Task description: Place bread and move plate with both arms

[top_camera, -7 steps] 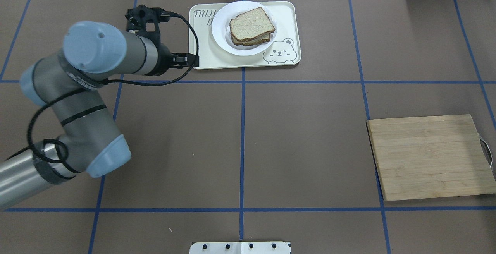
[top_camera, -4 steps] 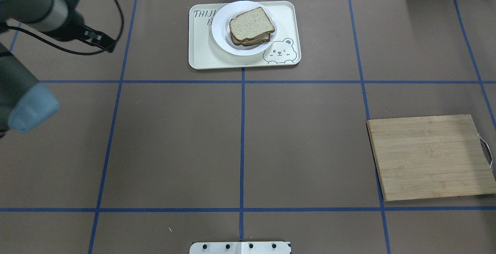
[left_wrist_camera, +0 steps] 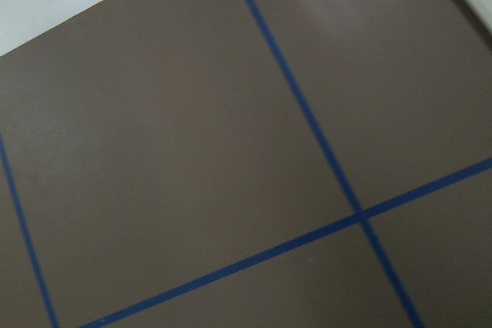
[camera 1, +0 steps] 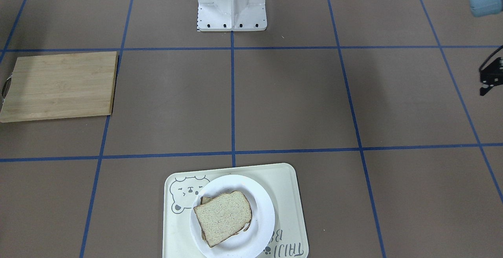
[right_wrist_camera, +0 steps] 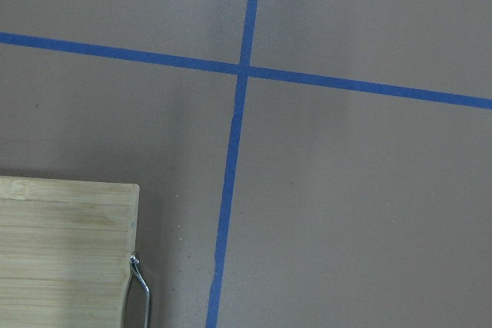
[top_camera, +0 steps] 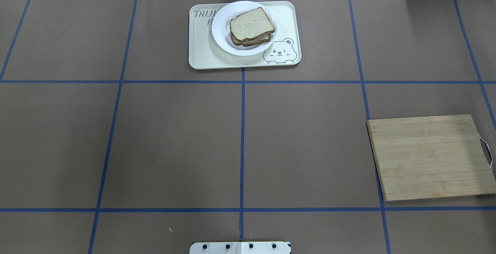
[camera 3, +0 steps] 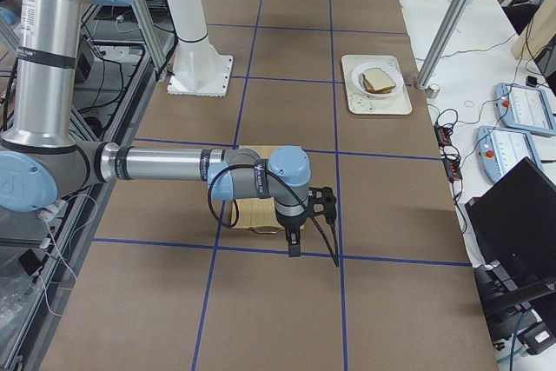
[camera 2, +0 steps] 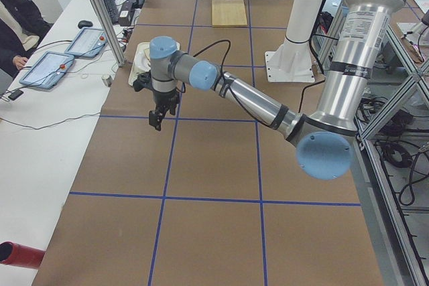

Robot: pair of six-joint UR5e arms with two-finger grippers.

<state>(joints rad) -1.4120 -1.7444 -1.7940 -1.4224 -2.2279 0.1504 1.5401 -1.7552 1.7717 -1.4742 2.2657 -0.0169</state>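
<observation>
bread (top_camera: pixel 252 23) on plate (top_camera: pixel 221 33), arms wide

over the tabletop (top_camera: pixel 174 141) my right arm (camera 3: pixel 165 165) hangs by the cutting board (top_camera: pixel 428 157), my left arm (camera 2: pixel 248 98) apart from the tray (top_camera: pixel 201 48); my left gripper's jaws stand open, but i can't tell how the right's stand. the tray carries the plate, bread on top.

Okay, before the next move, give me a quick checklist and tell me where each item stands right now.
1. Bread tops the stack on the plate: ok.
2. Plate sits on the tray: ok.
3. Left gripper clear of the tray: ok.
4. Right gripper clear of the tray, near the cutting board: ok.
5. Both grippers open and empty: left ok; right empty, but cannot tell whether it is open.
</observation>
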